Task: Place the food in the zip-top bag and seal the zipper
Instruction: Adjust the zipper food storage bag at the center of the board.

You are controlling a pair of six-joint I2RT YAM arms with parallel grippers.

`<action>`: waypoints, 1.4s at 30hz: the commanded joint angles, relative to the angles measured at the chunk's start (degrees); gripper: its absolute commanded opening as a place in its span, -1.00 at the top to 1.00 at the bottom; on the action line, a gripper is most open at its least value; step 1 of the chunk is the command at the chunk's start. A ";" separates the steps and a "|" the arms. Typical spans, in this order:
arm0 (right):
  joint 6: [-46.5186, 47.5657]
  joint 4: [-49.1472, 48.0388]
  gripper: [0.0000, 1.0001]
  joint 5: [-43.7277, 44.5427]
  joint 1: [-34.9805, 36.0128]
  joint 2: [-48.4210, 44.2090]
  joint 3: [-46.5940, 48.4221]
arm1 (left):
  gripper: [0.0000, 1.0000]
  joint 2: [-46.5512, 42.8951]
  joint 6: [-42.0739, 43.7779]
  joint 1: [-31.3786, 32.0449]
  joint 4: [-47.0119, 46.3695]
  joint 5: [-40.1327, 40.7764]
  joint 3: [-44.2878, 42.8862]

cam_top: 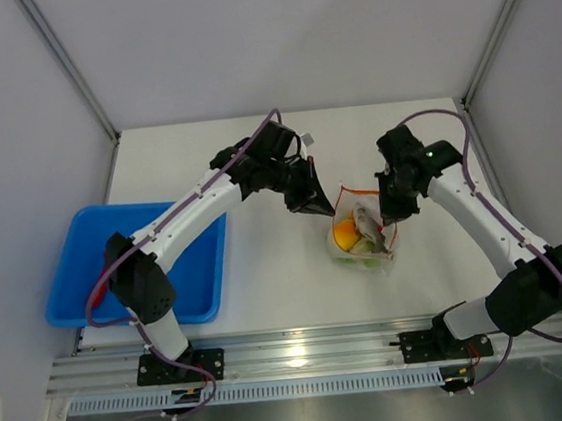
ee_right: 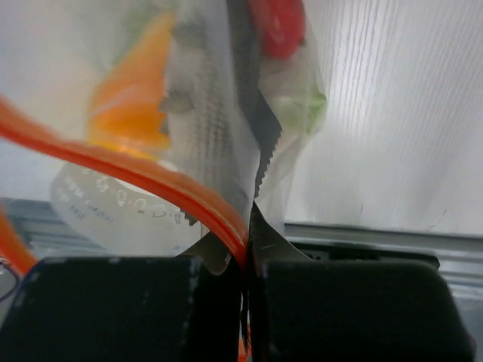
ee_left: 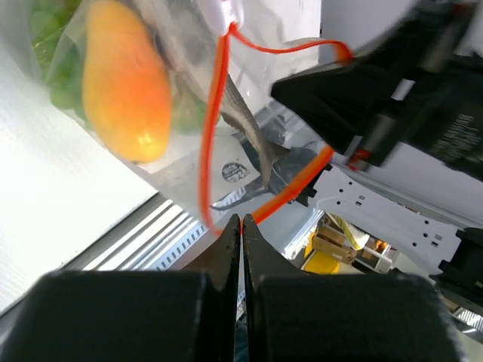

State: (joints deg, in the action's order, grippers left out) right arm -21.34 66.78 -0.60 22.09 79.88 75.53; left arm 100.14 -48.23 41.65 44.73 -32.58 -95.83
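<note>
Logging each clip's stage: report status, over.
Grippers: left gripper and right gripper shut on zip-top bag mouth. Visible food inside; zipper gaping, not yet sealed. No obstruction seen.

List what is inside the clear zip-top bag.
Through the zip-top bag show an orange-yellow fruit, a grey fish, green leafy bits and a red piece. Anything lying beneath them is covered.

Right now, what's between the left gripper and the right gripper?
The zip-top bag, with the food inside, spans that gap; the left gripper and right gripper each pinch its zipper edge. Top external view shows it.
</note>
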 commanded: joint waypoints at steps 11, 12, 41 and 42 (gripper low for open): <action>-3.44 1.15 1.00 -5.03 0.58 -8.24 -0.29 | 0.99 -7.32 -1.96 0.89 -3.07 -0.21 1.61; -3.62 0.72 1.00 -4.68 1.02 -9.20 0.06 | 0.99 -8.02 -1.26 1.24 -2.46 0.66 1.18; -0.37 -3.50 1.00 -11.26 1.73 -9.48 -1.61 | -0.99 -32.81 -0.99 -19.02 10.36 31.34 17.15; -0.02 -3.33 1.00 -11.53 1.73 -8.61 -1.00 | -0.99 -33.34 -1.17 -20.89 10.99 32.13 19.43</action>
State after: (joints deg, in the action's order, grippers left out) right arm -22.85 64.66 -9.37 23.40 69.97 72.88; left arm 67.92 -47.88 26.00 48.07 -7.31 -80.88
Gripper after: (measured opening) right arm 0.002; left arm 0.994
